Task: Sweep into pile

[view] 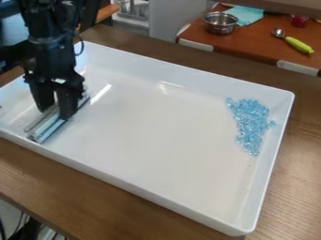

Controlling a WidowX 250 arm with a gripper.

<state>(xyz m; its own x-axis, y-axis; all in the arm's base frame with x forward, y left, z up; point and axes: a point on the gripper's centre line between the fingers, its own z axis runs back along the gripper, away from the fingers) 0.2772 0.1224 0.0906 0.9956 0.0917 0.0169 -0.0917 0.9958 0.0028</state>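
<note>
Because blue beads (251,124) lie across white tray (156,136), well apart from claw (56,110), sweep could leave strays behind: silvery bar (47,127), clasped in claw, might ride high or tilt. Pushing too hard toward far wall could scatter beads.

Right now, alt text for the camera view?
Black claw at a long, pale tool on the left of a white tray; blue beads lie clustered near its right wall. A metal pot sits on a table behind.

a blocky black arm (49,54) with a thin looping cable (82,48) and black pincer (56,108).
</note>
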